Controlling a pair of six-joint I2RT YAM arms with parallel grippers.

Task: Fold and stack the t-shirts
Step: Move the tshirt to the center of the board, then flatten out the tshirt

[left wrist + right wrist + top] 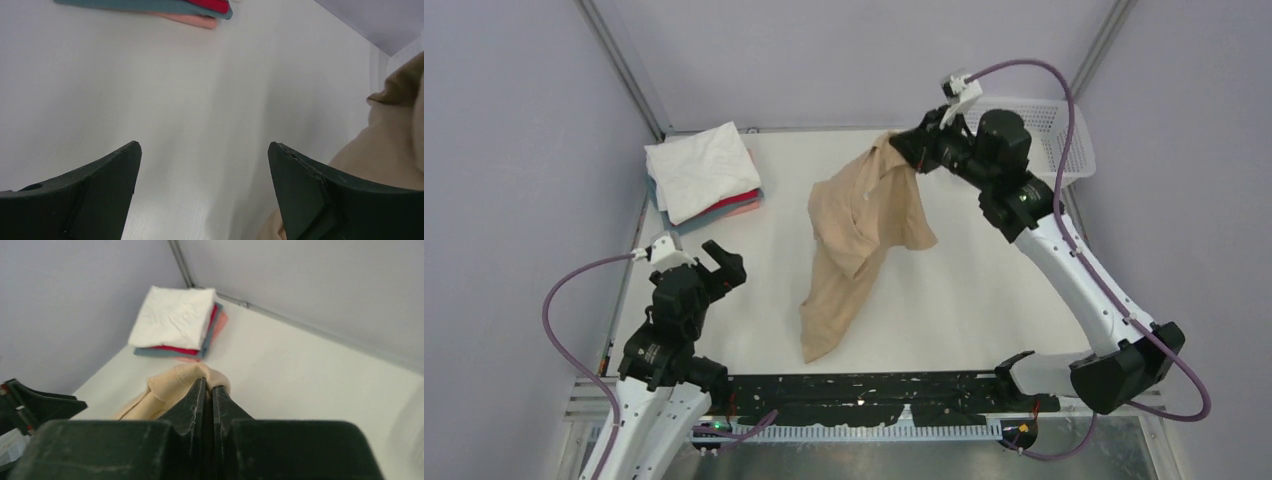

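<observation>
Tan short-sleeved cloth t-shirt hangs from the right end effector, raised over the far middle of the flat white desk. Its lower end trails on the desk toward the near edge. The right jaws are pressed together on a bunched fold at the shirt's upper edge; collar or shoulder, cannot tell which. The left end effector hovers over the near left of the desk, jaws spread wide and holding nothing.

Handling, as judged: light, limp cloth with no stiffness. It sags and twists under its own weight, so one pinch leaves it hanging in a broad, bunched drape. Not fragile, and not notably slippery. A second hold looks best at a free edge, the opposite shoulder or a hem corner, where the layers are thin, so both arms can spread it flat.

Views compared:
- **Top view:** shows the whole drape. It places the stack of folded t-shirts at the far left corner, well apart from the hanging shirt. Only this view shows the white plastic mesh basket, behind the right arm.
- **Right wrist view:** shows the clamp close up. Cloth bulges over shut fingertips, and white lies on top of the stack's red, grey-blue and pink.
- **Left wrist view:** shows bare desk between its spread fingers. Tan cloth sits at its right edge, and only the stack's near edge shows at the top.
</observation>
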